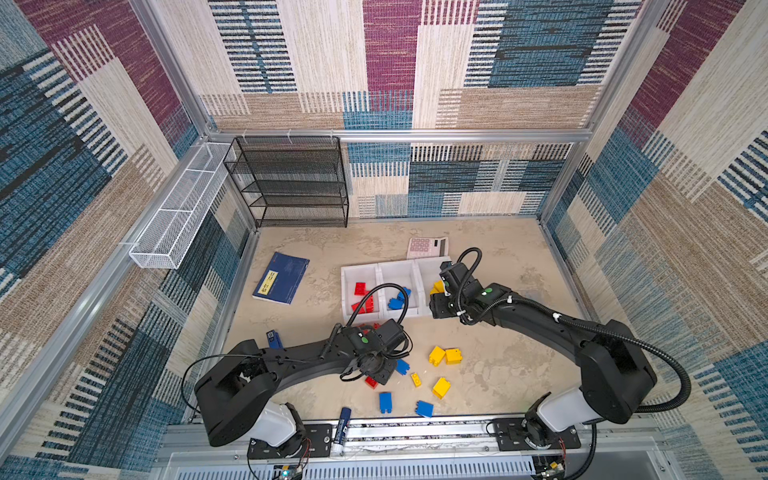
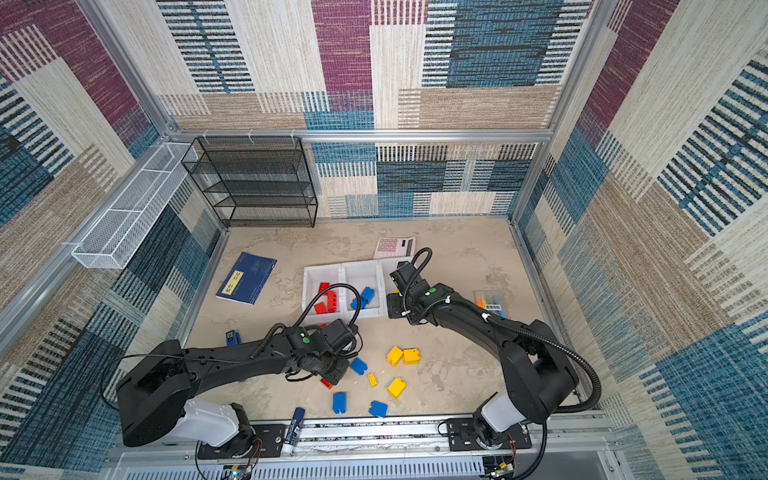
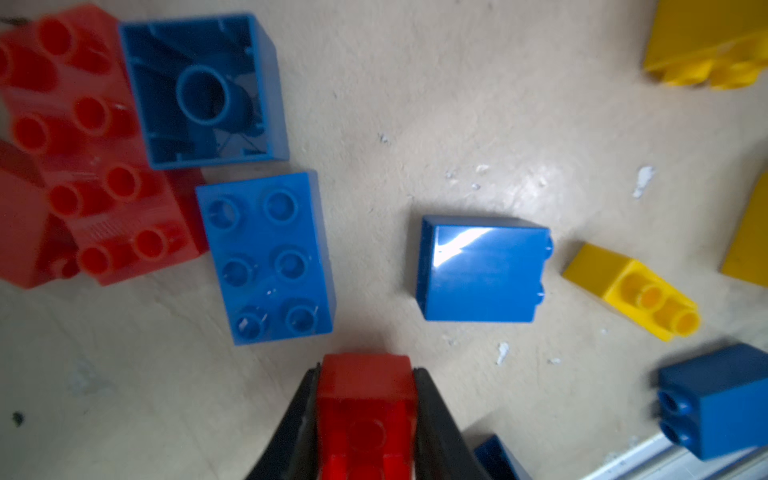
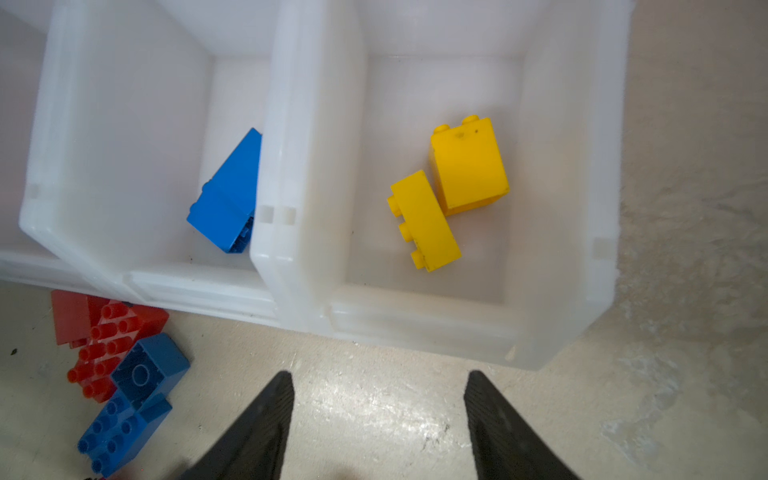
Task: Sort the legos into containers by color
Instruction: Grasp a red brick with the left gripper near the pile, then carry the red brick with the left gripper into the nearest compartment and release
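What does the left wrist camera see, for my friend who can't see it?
The left gripper is shut on a small red plastic studded brick. On the beige table lie an oblong blue plastic six-stud brick, more blue bricks, a pile of red bricks and yellow bricks.

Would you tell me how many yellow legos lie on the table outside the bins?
4: one yellow lego beside another, a small one lower in a top view, a larger one beside it. Others may be hidden.
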